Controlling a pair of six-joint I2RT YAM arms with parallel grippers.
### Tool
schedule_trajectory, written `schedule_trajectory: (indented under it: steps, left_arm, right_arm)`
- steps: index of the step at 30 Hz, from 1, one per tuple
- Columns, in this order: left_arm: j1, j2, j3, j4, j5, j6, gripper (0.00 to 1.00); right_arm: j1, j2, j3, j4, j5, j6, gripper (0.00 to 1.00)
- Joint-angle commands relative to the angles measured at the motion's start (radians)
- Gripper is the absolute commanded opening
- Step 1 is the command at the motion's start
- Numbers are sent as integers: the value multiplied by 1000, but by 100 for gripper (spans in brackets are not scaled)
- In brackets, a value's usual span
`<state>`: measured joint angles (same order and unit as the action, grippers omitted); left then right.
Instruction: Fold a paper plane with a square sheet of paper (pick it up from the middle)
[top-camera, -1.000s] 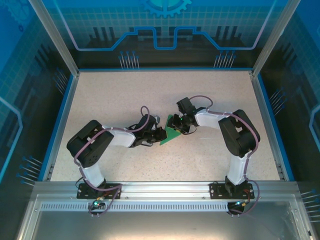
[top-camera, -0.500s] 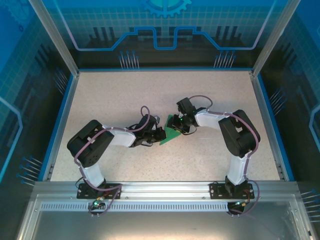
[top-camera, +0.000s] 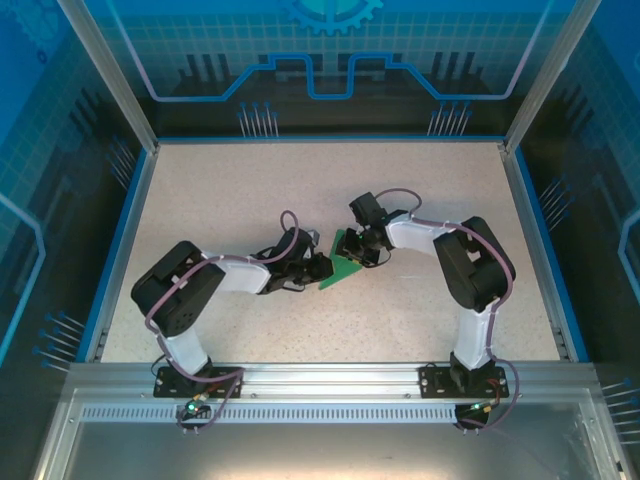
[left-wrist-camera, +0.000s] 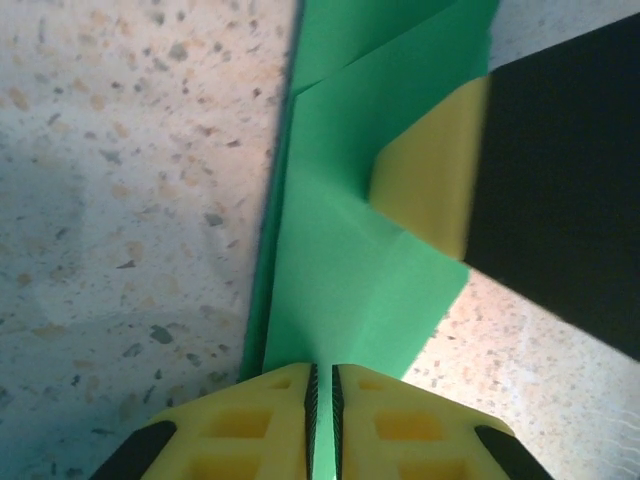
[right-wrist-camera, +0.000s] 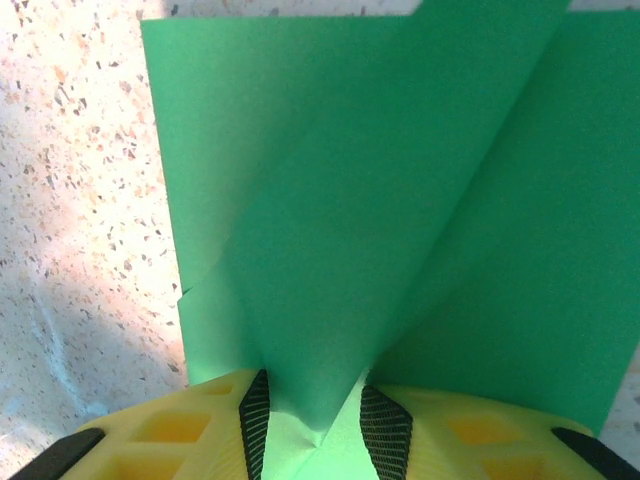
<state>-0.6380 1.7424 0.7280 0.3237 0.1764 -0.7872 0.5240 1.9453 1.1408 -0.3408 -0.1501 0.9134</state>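
left wrist: l gripper (left-wrist-camera: 322, 375) opening slightly over paper (left-wrist-camera: 350, 260) (tiny in top ext).

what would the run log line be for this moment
stage: mid-fold | green paper: creased, partly folded | left gripper: slightly open over paper | right gripper: paper between jaws, grip unclear

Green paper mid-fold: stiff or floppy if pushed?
Likely floppy: green paper bows into a soft ridge rather than lying flat. Thin, so probably light; a push may slide it over the table. Layered creases near the left pincer should stiffen that edge.
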Motion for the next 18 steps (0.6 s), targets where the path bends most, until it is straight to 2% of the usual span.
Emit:
schedule_trajectory:
  steps: [1, 11, 18]
  left_arm:
    - [0, -75, -24, 54, 39, -29, 18]
    - [-1, -49, -58, 142, 88, -102, 18]
    - [-3, -3, -49, 132, 135, -103, 22]
  right_arm:
    - [-9, 235, -112, -231, 259, 9, 39]
    - [-7, 257, -107, -234, 253, 24, 39]
    - [-7, 267, -104, -235, 251, 29, 39]
